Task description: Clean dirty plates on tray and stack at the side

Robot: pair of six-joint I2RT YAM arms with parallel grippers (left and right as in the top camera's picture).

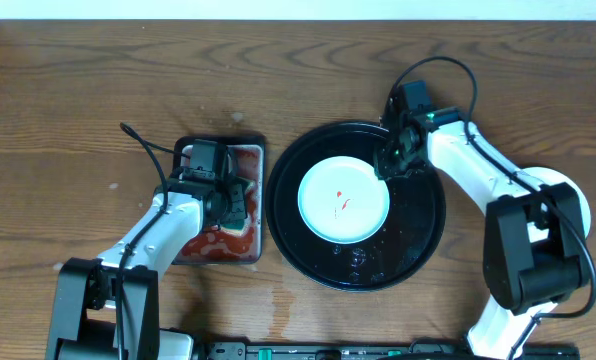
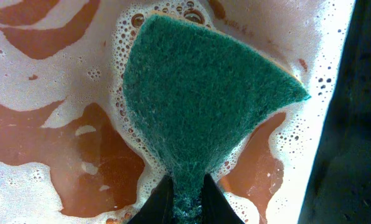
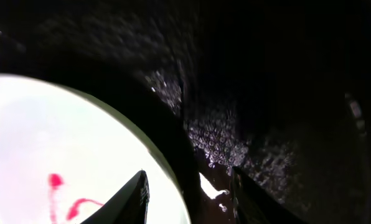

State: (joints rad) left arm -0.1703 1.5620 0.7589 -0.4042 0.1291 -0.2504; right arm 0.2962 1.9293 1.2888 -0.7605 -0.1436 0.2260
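While the left jaws clamp a green sponge (image 2: 204, 93) in the foamy metal tray (image 1: 258, 165), the right jaws, farther back, stand open astride the upper-right rim of the smeared mint plate (image 1: 343, 200) centred on the black tray (image 1: 418, 235).

Overhead: fixed above, facing straight down, far enough to take in the table (image 1: 78, 90), the black tray (image 1: 418, 245) and the small metal tray (image 1: 262, 200). Left wrist: very close, looking down on a green sponge (image 2: 204, 93) in foamy red liquid (image 2: 98, 155) inside that small tray. Right wrist: very close, low and oblique across the plate (image 3: 61, 137) rim and wet black tray; plate and red smear (image 3: 55, 183) shared with overhead.
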